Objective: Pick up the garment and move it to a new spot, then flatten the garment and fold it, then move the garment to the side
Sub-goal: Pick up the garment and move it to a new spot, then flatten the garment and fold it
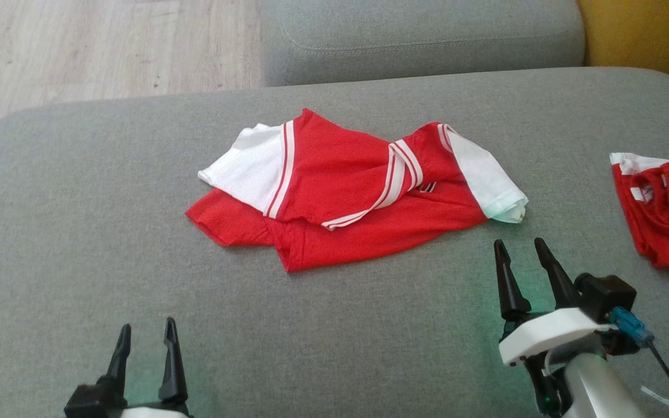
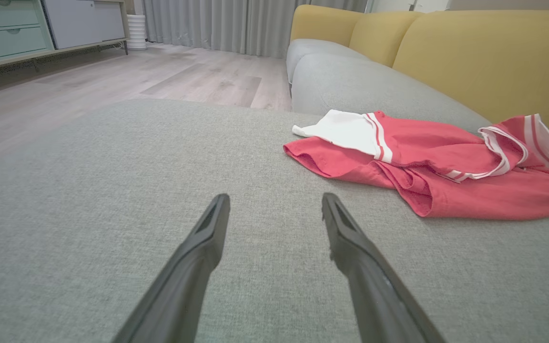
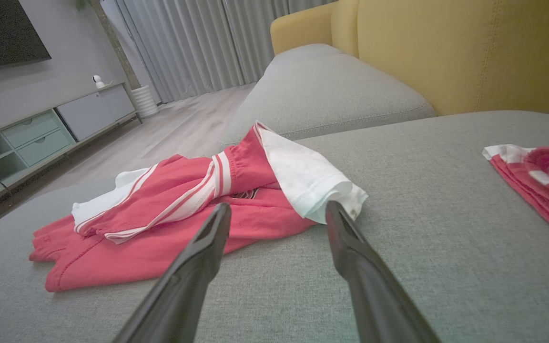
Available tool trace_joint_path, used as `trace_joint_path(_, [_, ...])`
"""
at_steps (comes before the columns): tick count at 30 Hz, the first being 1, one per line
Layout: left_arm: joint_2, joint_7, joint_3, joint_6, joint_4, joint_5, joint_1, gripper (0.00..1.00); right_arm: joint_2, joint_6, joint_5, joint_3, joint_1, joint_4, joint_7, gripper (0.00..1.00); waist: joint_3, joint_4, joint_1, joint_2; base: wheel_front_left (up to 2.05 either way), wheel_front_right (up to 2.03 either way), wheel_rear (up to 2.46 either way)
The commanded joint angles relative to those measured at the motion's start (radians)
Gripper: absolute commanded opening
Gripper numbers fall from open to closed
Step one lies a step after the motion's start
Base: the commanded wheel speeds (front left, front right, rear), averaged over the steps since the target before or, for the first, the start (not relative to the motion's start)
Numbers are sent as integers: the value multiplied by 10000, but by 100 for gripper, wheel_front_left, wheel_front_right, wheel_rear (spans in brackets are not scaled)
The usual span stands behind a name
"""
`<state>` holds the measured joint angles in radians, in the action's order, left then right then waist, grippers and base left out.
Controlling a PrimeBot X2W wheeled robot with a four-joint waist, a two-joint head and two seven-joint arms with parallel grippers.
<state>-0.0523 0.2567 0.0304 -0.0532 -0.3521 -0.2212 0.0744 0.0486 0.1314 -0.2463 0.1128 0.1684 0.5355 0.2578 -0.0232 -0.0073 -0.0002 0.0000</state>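
Though crumpled, garment [image 1: 346,197] lengthwise left-to-right, white-sleeved at each end; left pincer [image 1: 147,325], right pincer [image 1: 519,242] wide, empty.

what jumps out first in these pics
The crumpled red and white garment in the middle of the grey cushion grabs the eye first. A second red garment lies at the cushion's right edge. The left gripper and right gripper are open and empty, the right one closer to the middle garment.
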Motion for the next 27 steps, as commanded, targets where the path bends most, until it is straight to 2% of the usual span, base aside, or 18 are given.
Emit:
trace_joint_path(1, [3,51,-365,-34,324,107,-443,100,16,-7,63,170,191,-238,40,100,-22,3,2,0,0,0,0])
trace_joint_path(7, [16,51,-183,-95,148,-79,-800,100,16,-7,125,294,277,-223,40,100,-130,-52,2,0,0,0,0])
trace_joint_path(12, [18,51,241,-90,124,-306,-1106,100,16,-7,519,1172,707,-287,40,100,-399,186,2,0,0,0,0])
trace_joint_path(15, [19,51,741,-159,35,-411,-1310,100,16,-7,828,1944,1320,-42,40,100,-652,633,2,0,0,0,0])
trace_joint_path(19, [19,51,1547,-218,-63,-617,-1534,100,16,-7,1256,2748,2297,962,39,100,-989,1487,2,0,0,0,0])
trace_joint_path(24, [19,51,2225,-177,-155,-890,-1657,100,16,-7,1847,3031,3420,2581,-169,100,-1378,2520,2,0,0,0,0])
trace_joint_path(27, [19,51,2385,-107,-185,-990,-1613,100,16,-7,2270,2951,3880,3364,-217,100,-1550,2910,2,0,0,0,0])
